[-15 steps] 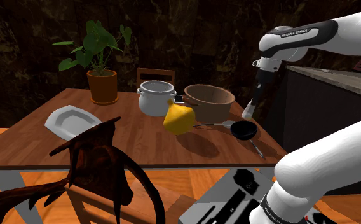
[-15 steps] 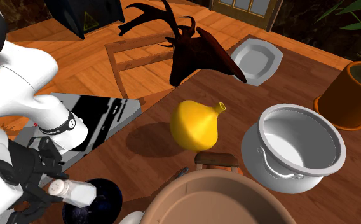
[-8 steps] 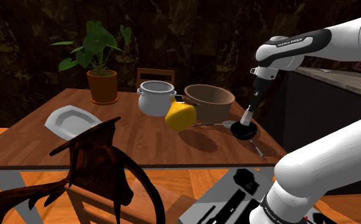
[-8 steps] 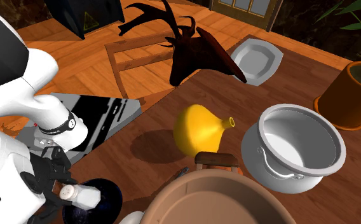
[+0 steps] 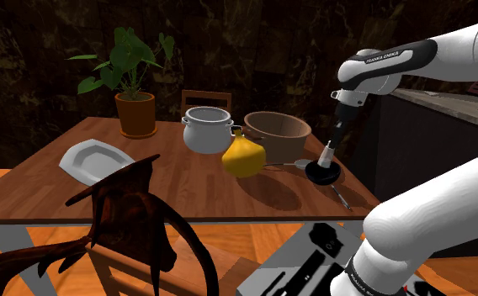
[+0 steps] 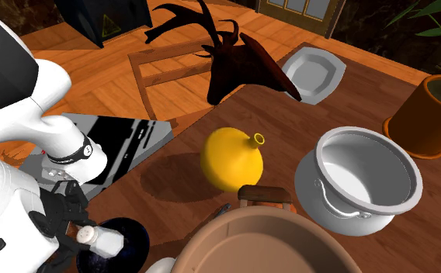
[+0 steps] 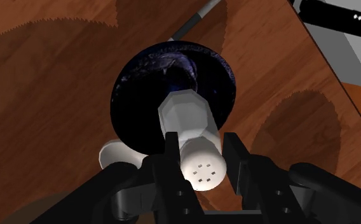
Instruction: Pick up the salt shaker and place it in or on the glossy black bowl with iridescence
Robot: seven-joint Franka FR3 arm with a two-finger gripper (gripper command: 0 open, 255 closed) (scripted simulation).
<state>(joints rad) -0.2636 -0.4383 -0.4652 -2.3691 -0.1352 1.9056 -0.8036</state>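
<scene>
The white salt shaker [image 7: 192, 137] is clasped near its perforated cap between my black gripper's [image 7: 201, 153] fingers, its base pointing down into the glossy black bowl [image 7: 141, 95]. In the shoulder view the gripper [image 5: 328, 151] holds the shaker [image 5: 326, 156] directly over the small black bowl [image 5: 323, 174] near the table's right edge. From the second exterior view the shaker [image 6: 100, 240] lies tilted across the dark bowl [image 6: 130, 244] at the lower left, with the gripper [image 6: 71, 229] beside it.
A yellow gourd-shaped vase [image 5: 243, 156] sits left of the bowl, with a brown bowl [image 5: 277, 129] and white pot [image 5: 206, 128] behind it. A white plate [image 5: 90, 159], potted plant [image 5: 135, 108], white-headed spoon and a utensil [image 5: 340, 197] share the wooden table [image 5: 170, 181]. A dark antlered figure [image 5: 132, 227] fills the foreground.
The gripper has lowered with the shaker from above the bowl down to it. The yellow vase has shifted and turned on the table.
</scene>
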